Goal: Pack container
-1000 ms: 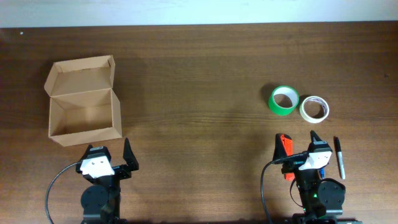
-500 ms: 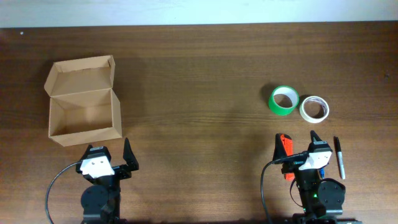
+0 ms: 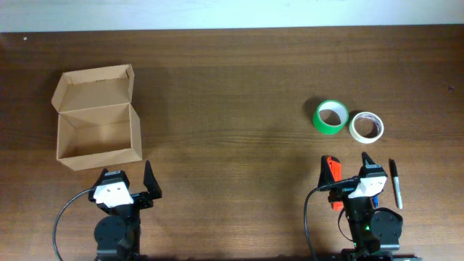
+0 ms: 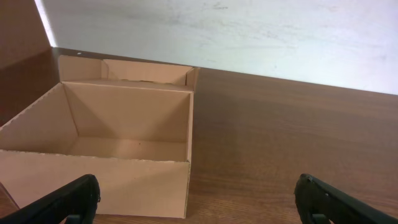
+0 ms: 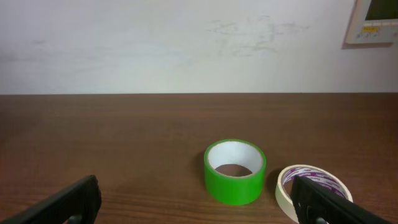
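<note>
Where the right arm overhangs the bench (image 3: 232, 80), an orange-red object (image 3: 331, 168) lies half hidden. It is possibly a cutter, though I cannot tell. In the right wrist view the right hand (image 5: 196, 202) stands wide open, and one fingertip covers part of the white tape roll (image 5: 283, 190), just beside the green tape roll (image 5: 235, 171). The container (image 3: 99, 135) sits at the bench's left, just ahead of the left hand (image 4: 199, 202), whose fingers are likewise spread. It is plain tan cardboard, empty, with the flap lid swung back, and the left wrist view crops its left end.
</note>
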